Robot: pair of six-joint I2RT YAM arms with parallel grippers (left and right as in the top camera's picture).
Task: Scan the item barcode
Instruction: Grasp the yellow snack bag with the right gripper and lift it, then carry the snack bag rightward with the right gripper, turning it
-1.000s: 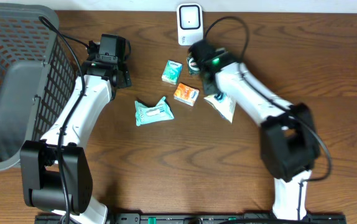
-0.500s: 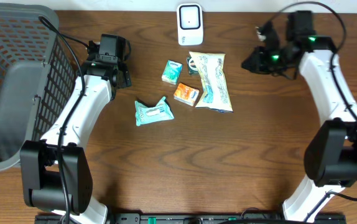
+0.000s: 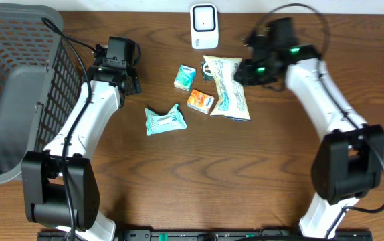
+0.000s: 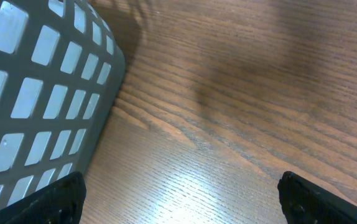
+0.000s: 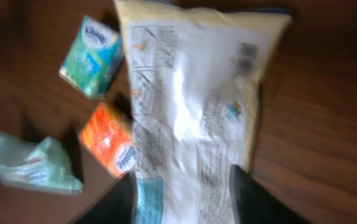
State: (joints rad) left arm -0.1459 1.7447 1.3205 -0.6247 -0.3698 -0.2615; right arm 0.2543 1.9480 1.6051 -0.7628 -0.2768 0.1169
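- The long pale-yellow and white plastic snack bag (image 3: 227,87) lies flat on the table, centre-right, with its far end just short of the white box-shaped barcode scanner (image 3: 204,25). Its printed back faces up. A small dark patch near its far right corner may be the barcode, though the blurred right wrist view leaves that unsure.
- The right gripper (image 3: 247,69) hangs over the bag's far right edge. In the wrist view its dark fingers (image 5: 254,198) stand partly apart with the bag showing between them, and they appear to grip nothing. That stance would suit taking the bag by its edge to present it to the scanner.
- Just left of the bag sit a small green-and-white tissue pack (image 3: 185,76) and a small orange packet (image 3: 200,101). The orange packet is close against the bag's left side.
- A crumpled teal wipes pouch (image 3: 165,120) lies nearer and further left.
- The left gripper (image 4: 178,199) stands wide and empty beside the grey plastic lattice basket (image 3: 18,80) at the far left, seemingly parked out of the way.
- The surface is a dark brown wood-grain table (image 3: 178,181); nothing of the room beyond it shows.
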